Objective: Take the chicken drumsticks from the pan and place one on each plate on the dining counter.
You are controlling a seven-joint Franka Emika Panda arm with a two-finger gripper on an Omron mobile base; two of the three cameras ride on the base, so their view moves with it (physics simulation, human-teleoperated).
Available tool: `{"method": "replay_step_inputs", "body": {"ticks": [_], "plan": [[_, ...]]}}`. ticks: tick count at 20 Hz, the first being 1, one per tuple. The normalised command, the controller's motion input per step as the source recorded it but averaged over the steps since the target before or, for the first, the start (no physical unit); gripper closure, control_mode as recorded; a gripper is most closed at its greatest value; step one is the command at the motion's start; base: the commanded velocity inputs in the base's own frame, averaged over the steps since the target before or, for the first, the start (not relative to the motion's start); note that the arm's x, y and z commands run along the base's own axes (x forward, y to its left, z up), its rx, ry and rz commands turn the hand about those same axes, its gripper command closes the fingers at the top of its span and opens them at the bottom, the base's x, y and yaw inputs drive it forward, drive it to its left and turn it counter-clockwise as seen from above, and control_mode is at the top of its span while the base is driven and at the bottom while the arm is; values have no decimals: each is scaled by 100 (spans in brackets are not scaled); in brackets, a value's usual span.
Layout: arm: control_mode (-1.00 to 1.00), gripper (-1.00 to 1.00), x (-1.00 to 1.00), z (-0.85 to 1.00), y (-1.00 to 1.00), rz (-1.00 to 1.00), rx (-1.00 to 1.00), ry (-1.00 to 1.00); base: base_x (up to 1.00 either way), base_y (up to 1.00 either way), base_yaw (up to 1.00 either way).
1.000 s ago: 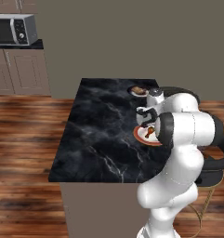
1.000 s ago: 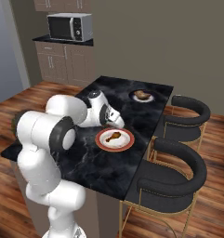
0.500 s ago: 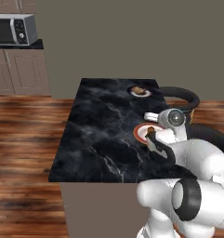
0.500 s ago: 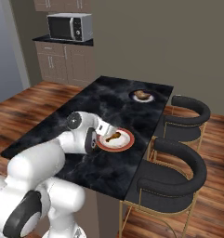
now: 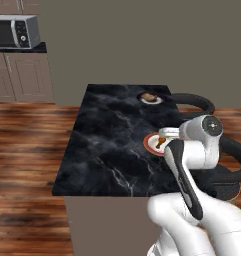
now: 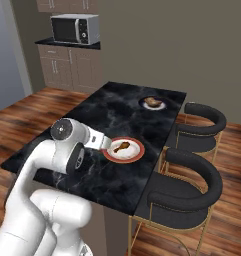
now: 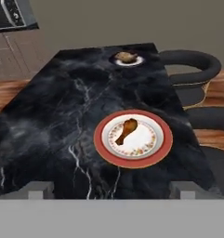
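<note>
A microwave (image 6: 75, 29) sits on the short worktop (image 6: 67, 44) at the far left of the room, above pale brown cabinet doors (image 6: 67, 67). Wood-plank floor (image 5: 27, 135) runs between that unit and the bench (image 5: 112, 135), a long island with a glossy black marble top veined in white.

The left half of the bench top is bare marble. The near plate (image 7: 133, 138) lies toward the right long edge, with one chicken drumstick (image 7: 126, 130) on its white centre, thick end pointing away. The far plate (image 6: 153, 104) stands near the far right corner, well apart from the near plate, and carries the second drumstick (image 7: 125, 57).

The claw (image 7: 112, 188) hangs above the bench just short of the near plate, its two fingers (image 7: 38, 189) spread wide and holding nothing. The marble between claw and plate is open.

Two black bar stools (image 6: 194, 180) with gold legs stand close against the right edge. A plain grey wall (image 5: 142, 45) closes the far side.
</note>
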Motion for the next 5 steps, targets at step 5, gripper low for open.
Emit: {"method": "replay_step_inputs", "body": {"ticks": [5], "plan": [[-100,-100,-100,89,35,17,5,59,0,0,0]]}}
